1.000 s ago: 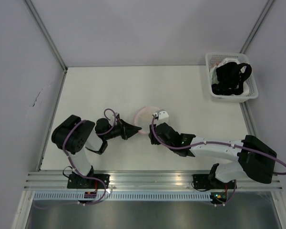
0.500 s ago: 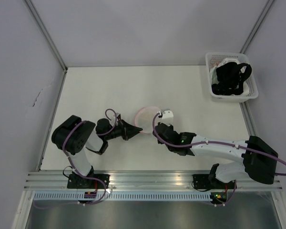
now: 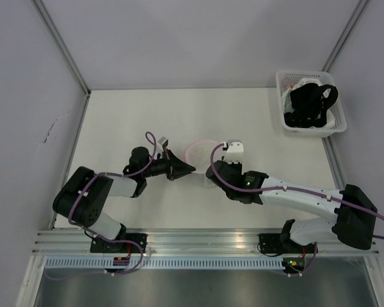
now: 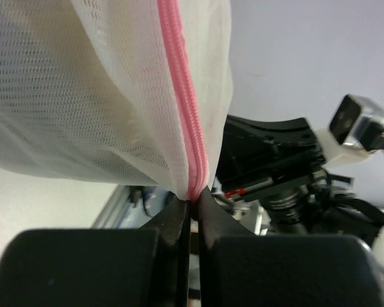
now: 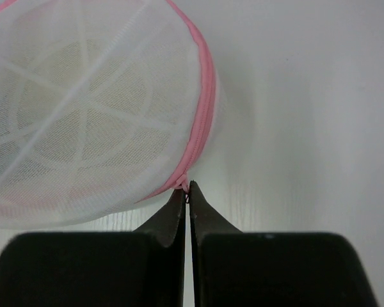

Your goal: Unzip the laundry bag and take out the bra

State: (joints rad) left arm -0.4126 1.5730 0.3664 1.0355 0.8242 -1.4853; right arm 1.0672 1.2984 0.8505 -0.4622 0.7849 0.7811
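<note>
white table [image 3: 115, 128] holds the laundry bag [image 3: 200, 150] near its centre; left gripper [image 4: 193, 203] is clamped on the bag's pink zipper [image 4: 179, 96] at 7 o'clock, and right gripper [image 5: 187, 197] is pinched on the zipper end at 5 o'clock.

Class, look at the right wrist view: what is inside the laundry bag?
Through the white mesh of the laundry bag shows only a pale yellowish tint behind white ribs. The pink zipper is shut, so the shape of the contents is hidden.

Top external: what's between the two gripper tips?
Only the near edge of the laundry bag: left gripper and right gripper each pinch its pink zipper. Top external shows it.
</note>
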